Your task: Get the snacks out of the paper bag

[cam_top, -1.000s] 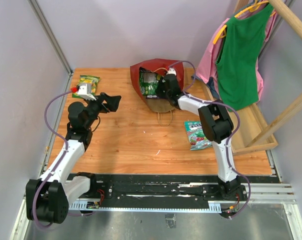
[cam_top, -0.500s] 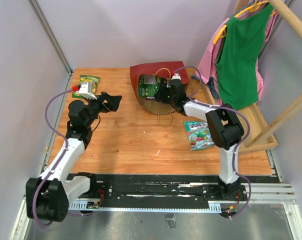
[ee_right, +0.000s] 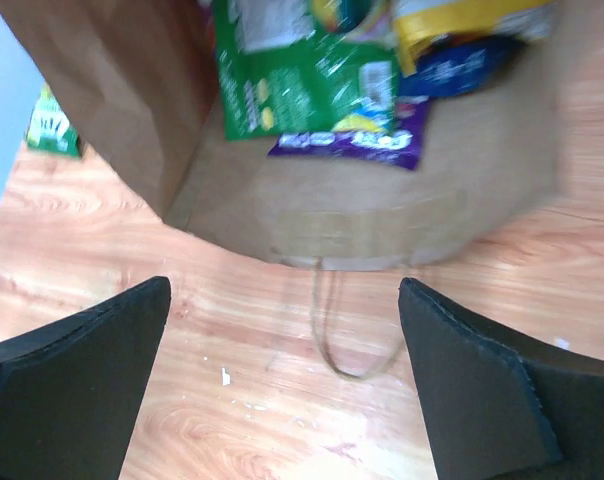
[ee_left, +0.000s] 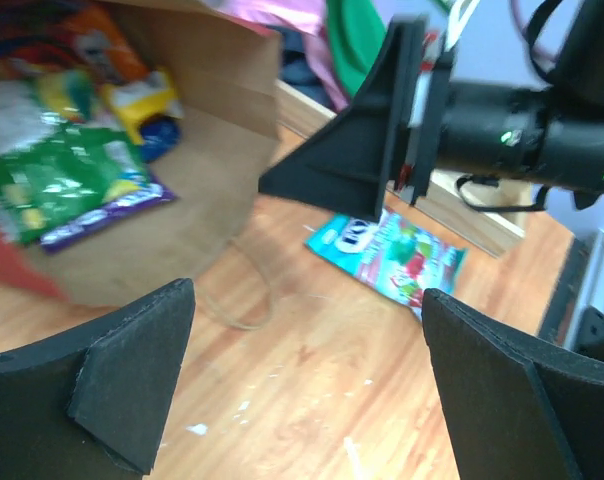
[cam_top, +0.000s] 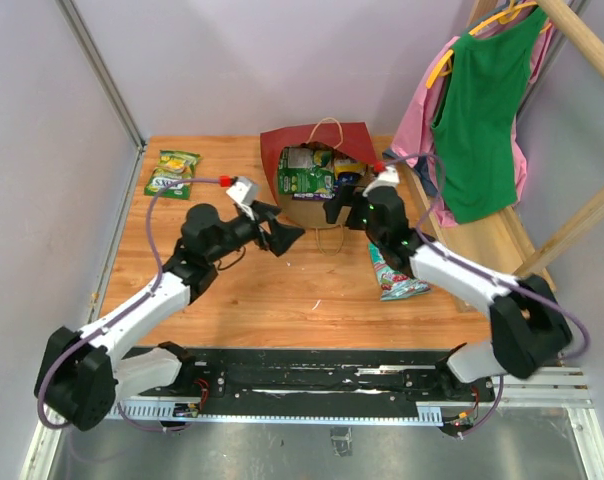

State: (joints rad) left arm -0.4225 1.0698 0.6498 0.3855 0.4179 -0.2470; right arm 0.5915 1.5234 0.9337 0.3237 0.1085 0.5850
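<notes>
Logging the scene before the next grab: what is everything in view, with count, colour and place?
paper bag: one, red, brown inside, lying open at table's far middle
snacks in bag: several, green, purple, yellow, blue, at its mouth
green-yellow packet: one, table's far left
teal-white packet: one, on table, nearer and right of bag
garments: at least two, green and pink, hanging on wooden rack at right
table: one, orange-brown wood
left gripper: one, black, open, before the bag
right gripper: one, black, open, before the bag

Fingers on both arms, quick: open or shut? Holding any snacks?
Left fingers: open, holding nothing.
Right fingers: open, holding nothing.
</notes>
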